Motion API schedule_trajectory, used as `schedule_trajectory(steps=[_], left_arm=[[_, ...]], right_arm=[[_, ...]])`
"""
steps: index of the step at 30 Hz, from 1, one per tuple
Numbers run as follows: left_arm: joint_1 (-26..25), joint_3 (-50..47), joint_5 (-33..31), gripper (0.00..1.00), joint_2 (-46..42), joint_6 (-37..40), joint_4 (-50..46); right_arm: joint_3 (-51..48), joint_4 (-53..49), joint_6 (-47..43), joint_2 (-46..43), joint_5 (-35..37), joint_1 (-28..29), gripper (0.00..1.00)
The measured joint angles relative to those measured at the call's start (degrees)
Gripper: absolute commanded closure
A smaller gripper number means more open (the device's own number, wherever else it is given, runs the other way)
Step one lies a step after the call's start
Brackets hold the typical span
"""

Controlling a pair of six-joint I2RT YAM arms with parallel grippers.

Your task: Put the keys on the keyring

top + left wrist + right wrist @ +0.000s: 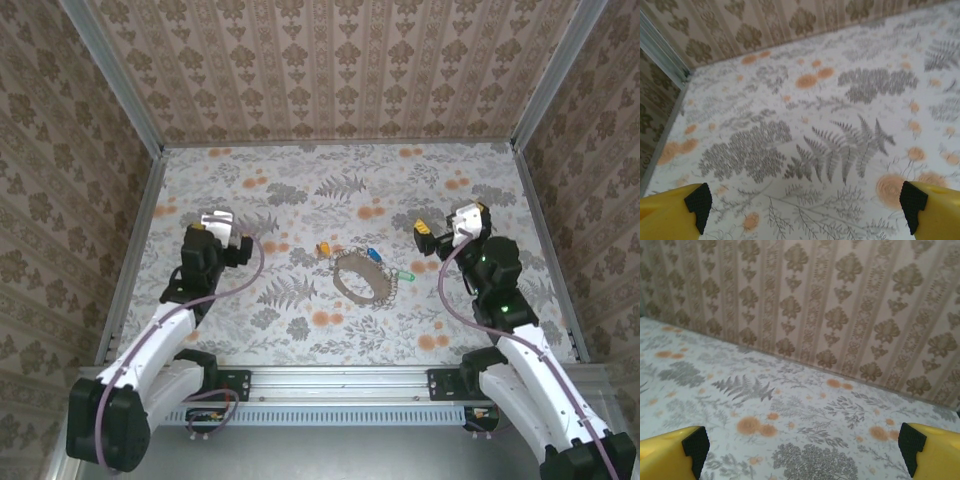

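Lying on a floral table (300, 190), a thin round brownish keyring (340, 280) has tiny coloured-head keys (374, 255) at its eleven to three o'clock. The left gripper (805, 207) and right gripper (802, 447) gape wide.

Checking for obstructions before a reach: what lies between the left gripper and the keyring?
Top external view: bare floral tabletop between the left gripper and the keyring; the yellow-orange key lies just beside that stretch.

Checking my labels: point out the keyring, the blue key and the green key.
keyring (338, 276): top external view, left arc of the loop.
blue key (374, 255): top external view, its blue head.
green key (406, 274): top external view, its green head.
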Motion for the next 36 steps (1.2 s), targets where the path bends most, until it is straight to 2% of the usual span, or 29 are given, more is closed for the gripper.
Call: schedule_trajectory(steps=[5,9,16,22,25,31,36], left_arm=[[3.45,-3.17,1.29,0.00,8.37,1.73,6.88],[3.78,-4.37,1.77,0.00,13.64,3.74,15.58],[7.32,-4.98,4.26,0.00,21.16,3.21,26.21],[11.52,-4.61,8.15,0.00,28.98,2.47,34.75],[13.92,-4.37,9.51,0.00,33.38,1.40,39.28],[14.67,-1.44,9.38,0.00,34.56,-0.79,37.46],[14.67,-0.79,9.33,0.00,34.56,-1.44,37.44]], right_arm=[[-10.21,10.21,4.68,4.87,7.48,-0.72,0.00],[-15.19,19.58,6.32,13.84,10.88,-3.21,0.00],[-14.64,36.15,8.87,35.93,10.43,-7.41,0.00],[-11.43,46.53,10.75,49.13,8.59,-10.05,0.00],[-9.99,45.07,10.97,50.05,7.39,-10.27,0.00],[-4.15,41.44,11.02,50.05,6.51,-10.27,0.00],[-3.34,38.97,11.15,50.05,6.62,-9.81,0.00]])
